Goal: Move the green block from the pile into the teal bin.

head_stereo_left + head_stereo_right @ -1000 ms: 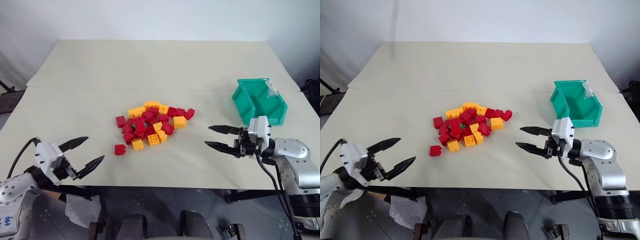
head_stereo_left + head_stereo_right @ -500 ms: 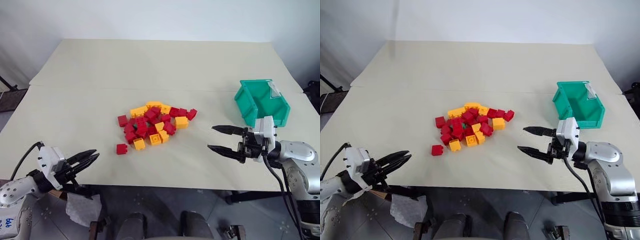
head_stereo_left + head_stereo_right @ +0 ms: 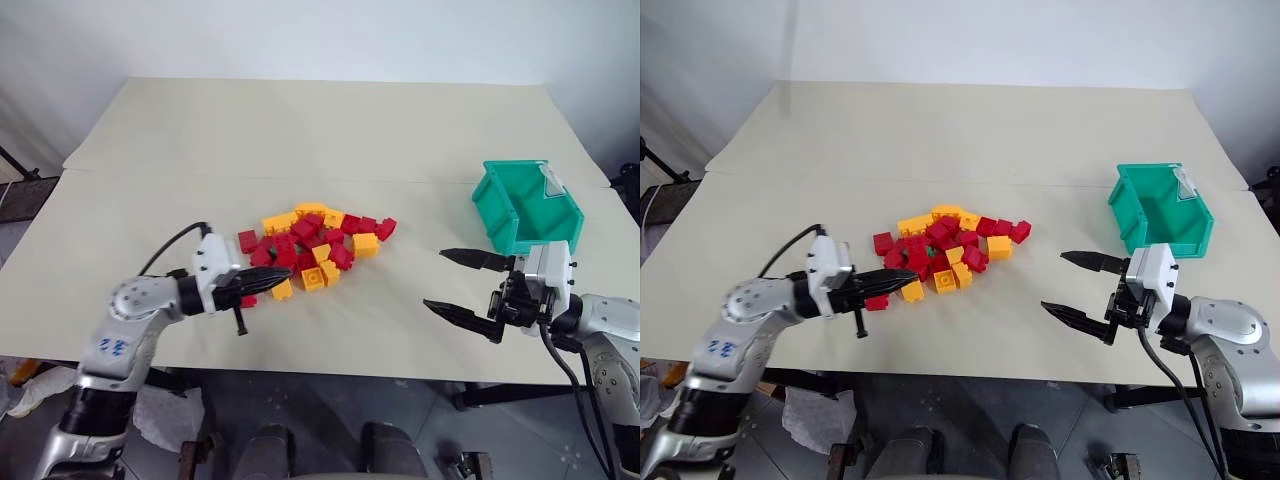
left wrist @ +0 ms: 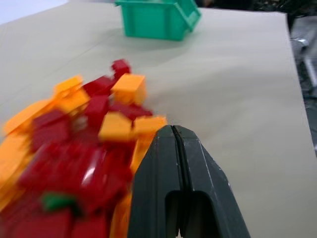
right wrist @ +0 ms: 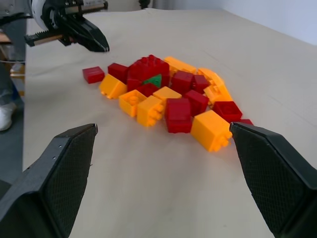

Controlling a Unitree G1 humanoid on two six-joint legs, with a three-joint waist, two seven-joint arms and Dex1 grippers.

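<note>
A: Where is the green block (image 5: 153, 81) relative to each claw?

B: It sits wedged among red bricks near the middle of the pile (image 3: 313, 243), only a small green patch showing. The left claw (image 3: 262, 281) is clenched, its two black fingers pressed flat together with nothing between them, tips at the pile's near-left edge, just beside a lone red brick (image 5: 93, 74). The block lies a short way beyond those tips, deeper in the heap.

A: And the right claw (image 3: 461, 286)?

B: Released, its fingers spread wide and empty, hovering over bare bench (image 3: 300, 130) well apart from the pile. The green block lies straight ahead between its two fingers' lines, on the heap's far side from it.

A: The teal bin (image 3: 526, 203)?

B: It stands on the bench just behind the right claw, and well beyond the pile from the left claw, cut-away front facing the bench's near edge.
</note>
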